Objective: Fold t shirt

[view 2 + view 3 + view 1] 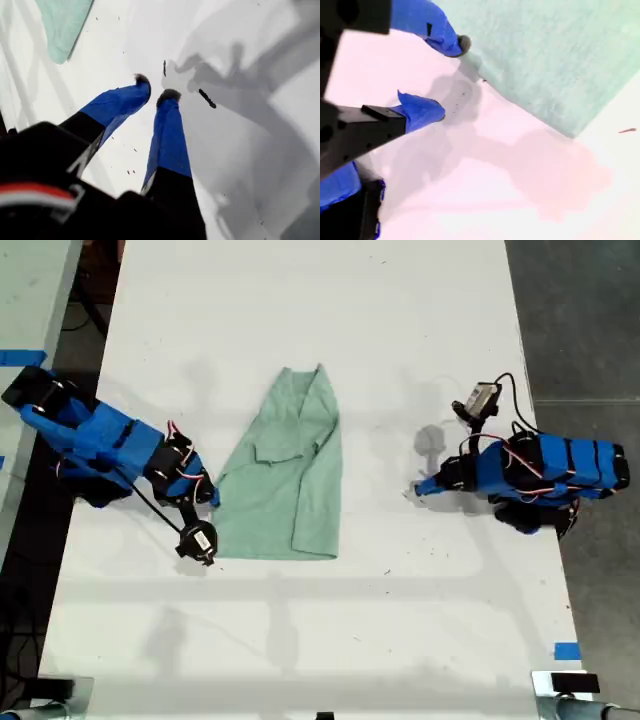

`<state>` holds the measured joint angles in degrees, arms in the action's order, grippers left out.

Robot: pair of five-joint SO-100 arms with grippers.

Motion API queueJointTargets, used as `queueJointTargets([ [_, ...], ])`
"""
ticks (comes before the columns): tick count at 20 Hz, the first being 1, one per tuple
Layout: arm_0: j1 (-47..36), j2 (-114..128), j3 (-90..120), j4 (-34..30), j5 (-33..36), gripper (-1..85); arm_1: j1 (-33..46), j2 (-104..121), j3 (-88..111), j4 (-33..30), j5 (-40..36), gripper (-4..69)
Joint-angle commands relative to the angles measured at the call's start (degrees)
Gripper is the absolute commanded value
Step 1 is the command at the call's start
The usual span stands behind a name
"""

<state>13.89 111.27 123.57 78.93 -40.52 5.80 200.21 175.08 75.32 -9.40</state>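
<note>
Checking layout: one t shirt (285,475), pale mint green, lies flat mid-table, slightly left of centre in the exterior view, narrowing toward the top of the frame. White table (400,620) around it is bare.

Two blue arms, one on each side of the shirt.
- First gripper (418,489): at the exterior view's right, well apart from the shirt, over bare tabletop. Jaws a narrow gap apart with nothing between them (155,87); only a shirt corner (62,25) shows in its wrist view.
- Second gripper (213,495): at the exterior view's left, right at the shirt's edge. Jaws spread, holding nothing (451,77); one tip is at the cloth edge (545,50), can't tell whether it touches.

Two blue tape marks: one at the left edge (20,357), one lower right (566,650).
</note>
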Motion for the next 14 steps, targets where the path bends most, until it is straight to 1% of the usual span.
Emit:
queueJointTargets([
  [1, 1.7, -3.8, -2.9, -4.0, -2.9, 16.6, 0.4, 0.4, 3.3, 0.1, -0.4, 6.6],
  [3, 1.1, -8.3, -3.3, -7.8, -1.2, 16.8, 0.4, 0.4, 3.3, 0.1, -0.3, 6.6],
  [7, -0.4, -14.9, -4.5, -11.0, 0.4, 16.2, 0.4, 0.4, 3.3, 0.1, -0.3, 6.6],
  [8, -0.5, -15.6, -4.6, -11.7, 1.2, 10.5, 0.4, 0.4, 3.3, 0.1, -0.3, 6.6],
  [9, -1.0, -16.3, -4.7, -12.5, 2.5, 0.7, 0.4, 0.4, 3.3, 0.1, -0.3, 6.7],
  [10, -1.3, -17.5, -5.0, -12.8, 3.3, 0.0, 0.4, 0.4, 3.3, 0.1, -0.3, 6.7],
  [12, -1.8, -18.1, -5.7, -12.3, 4.1, 0.0, 0.4, 0.4, 3.3, 0.1, -0.3, 6.7],
  [13, -1.9, -17.5, -6.1, -10.7, 4.1, 0.0, 0.4, 0.4, 3.3, 0.1, -0.3, 6.7],
  [14, -2.3, -16.8, -7.2, -7.8, 4.2, 0.0, 0.4, 0.4, 3.3, 0.1, -0.3, 6.7],
])
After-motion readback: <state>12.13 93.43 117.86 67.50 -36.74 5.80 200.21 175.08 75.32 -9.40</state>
